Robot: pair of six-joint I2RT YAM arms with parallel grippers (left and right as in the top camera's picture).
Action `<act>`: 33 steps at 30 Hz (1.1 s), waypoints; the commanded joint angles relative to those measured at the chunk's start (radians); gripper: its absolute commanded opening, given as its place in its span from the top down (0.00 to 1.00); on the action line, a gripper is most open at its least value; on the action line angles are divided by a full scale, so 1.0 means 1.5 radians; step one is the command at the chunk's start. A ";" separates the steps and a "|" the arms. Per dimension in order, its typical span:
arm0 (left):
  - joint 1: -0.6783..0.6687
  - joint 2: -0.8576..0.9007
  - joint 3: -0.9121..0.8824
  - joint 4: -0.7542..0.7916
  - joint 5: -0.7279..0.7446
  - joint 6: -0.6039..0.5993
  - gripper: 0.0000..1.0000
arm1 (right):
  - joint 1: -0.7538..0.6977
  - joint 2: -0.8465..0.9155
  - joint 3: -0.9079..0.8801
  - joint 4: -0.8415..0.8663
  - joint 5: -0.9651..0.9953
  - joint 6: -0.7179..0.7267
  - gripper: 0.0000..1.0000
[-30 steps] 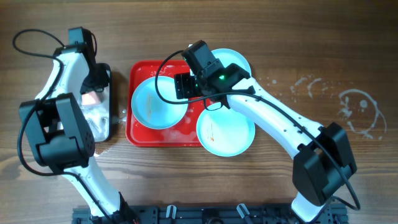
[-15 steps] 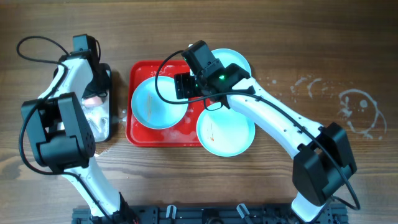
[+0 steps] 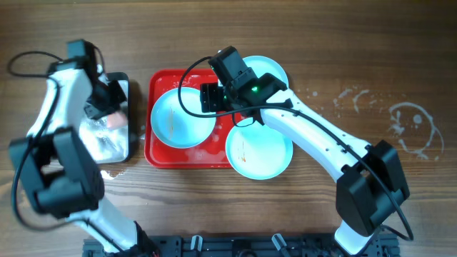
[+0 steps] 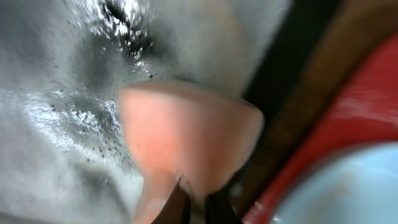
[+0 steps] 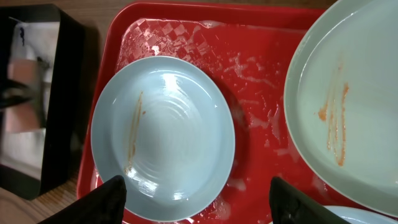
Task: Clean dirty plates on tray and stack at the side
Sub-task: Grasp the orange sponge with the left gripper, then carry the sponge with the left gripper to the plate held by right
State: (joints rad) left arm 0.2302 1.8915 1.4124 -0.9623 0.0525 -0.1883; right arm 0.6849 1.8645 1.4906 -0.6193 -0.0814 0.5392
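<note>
I am watching the wooden table (image 3: 371,43) filling the whole overhead view. Just left of centre on it, the red tray (image 3: 161,80) is lying flat, and its bare floor is glistening wet in the right wrist view. Just beside it, toward the left of the frame, a black-rimmed metal tray (image 3: 107,146) is sitting with a wet, shiny floor.

I am counting three plates. The first plate (image 3: 182,118) is resting inside the red tray, in its left half, and is carrying a thin brownish streak (image 5: 134,134). The second plate (image 3: 260,151) is lying at lower centre, overlapping the red tray's lower right corner and reaching out over the wood. The third plate (image 3: 277,70) is sitting at upper centre by the tray's upper right corner, and the right arm is covering much of it.

The right gripper (image 5: 199,199) is hovering over the upper right edge of the first plate with its fingers spread wide and nothing between them. The left gripper (image 4: 194,208) is hanging over the upper part of the metal tray, pinching a pink sponge (image 4: 186,137) by its upper edge. The left wrist view is blurring too much for me to tell whether the sponge is touching the metal.
</note>
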 commanded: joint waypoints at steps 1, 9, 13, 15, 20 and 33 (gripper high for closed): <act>0.042 -0.104 0.024 -0.018 0.145 0.023 0.96 | 0.001 0.030 -0.008 0.004 -0.017 0.027 0.28; 0.072 -0.122 0.023 -0.069 0.371 0.101 0.96 | -0.003 0.082 -0.008 0.017 -0.057 0.050 0.39; 0.066 -0.122 0.023 -0.075 0.423 0.128 0.96 | -0.012 0.108 -0.008 0.025 -0.070 0.062 0.51; 0.058 -0.122 0.023 -0.083 0.421 0.141 0.96 | -0.015 0.120 -0.008 0.039 -0.069 0.060 0.52; 0.031 -0.122 0.021 -0.084 0.412 0.147 0.96 | -0.015 0.152 -0.008 0.061 -0.068 0.062 0.55; -0.038 -0.119 0.010 -0.051 0.330 0.154 0.96 | -0.015 0.203 -0.008 0.087 -0.070 0.111 0.74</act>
State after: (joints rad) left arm 0.1822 1.7096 1.4410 -1.0603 0.5606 0.0254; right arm 0.6640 2.1460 1.4853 -0.4923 -0.1982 0.6670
